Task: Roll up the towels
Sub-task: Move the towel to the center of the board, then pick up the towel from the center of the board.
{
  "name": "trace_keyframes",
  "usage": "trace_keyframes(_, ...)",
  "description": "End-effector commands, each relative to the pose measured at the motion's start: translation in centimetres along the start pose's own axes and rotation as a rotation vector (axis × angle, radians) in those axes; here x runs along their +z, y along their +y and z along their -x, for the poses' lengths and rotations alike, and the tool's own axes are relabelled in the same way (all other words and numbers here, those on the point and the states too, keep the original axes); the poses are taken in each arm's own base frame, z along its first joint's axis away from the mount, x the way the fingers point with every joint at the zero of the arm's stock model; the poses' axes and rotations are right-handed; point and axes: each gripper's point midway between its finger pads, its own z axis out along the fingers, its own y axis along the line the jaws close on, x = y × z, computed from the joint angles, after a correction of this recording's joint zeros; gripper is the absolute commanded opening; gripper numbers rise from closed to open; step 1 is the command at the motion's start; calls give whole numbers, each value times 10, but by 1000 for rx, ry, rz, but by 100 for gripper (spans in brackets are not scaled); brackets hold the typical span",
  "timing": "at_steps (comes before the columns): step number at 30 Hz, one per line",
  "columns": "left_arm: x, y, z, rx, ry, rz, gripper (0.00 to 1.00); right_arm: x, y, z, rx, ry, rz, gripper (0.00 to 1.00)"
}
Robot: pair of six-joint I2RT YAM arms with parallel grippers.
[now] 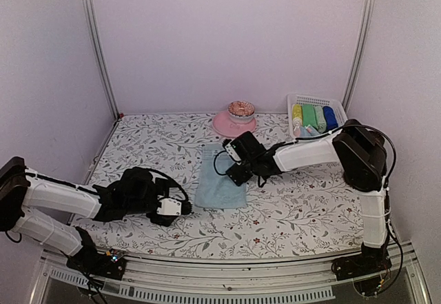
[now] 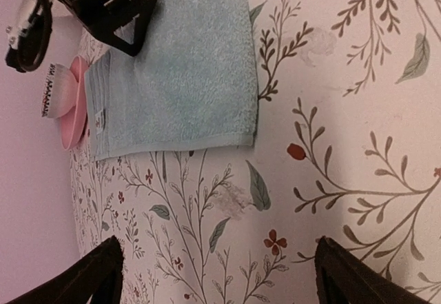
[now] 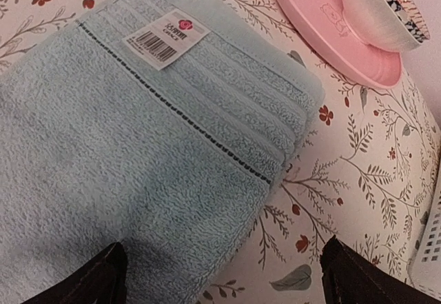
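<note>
Qty: 1 flat towel (image 1: 219, 168), 4 rolled towels (image 1: 313, 116), 1 basket (image 1: 317, 98), 1 plate (image 1: 220, 124), 1 bowl (image 1: 241, 109).

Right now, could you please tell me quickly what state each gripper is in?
Left gripper: open, holding nothing, just short of the towel.
Right gripper: open, holding nothing, over the towel's edge.

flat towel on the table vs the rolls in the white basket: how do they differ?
Pose: the flat towel lies unrolled on the table; the rolls are wound up, packed side by side.
Place: the flat towel is mid-table; the rolls sit in the white basket at the far right.
Colour: the flat towel is pale blue; the rolls run yellow, green, blue.
Both look like soft cloth.
</note>
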Motion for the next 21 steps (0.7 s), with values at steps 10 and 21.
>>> trace_keyframes(10,37,-7,34,160,-28,-40,81,-163,-7,14,60,-255,148,99)
trace_keyframes(21,59,-24,33,164,36,-103,53,-186,-8,-6,61,-409,123,99)
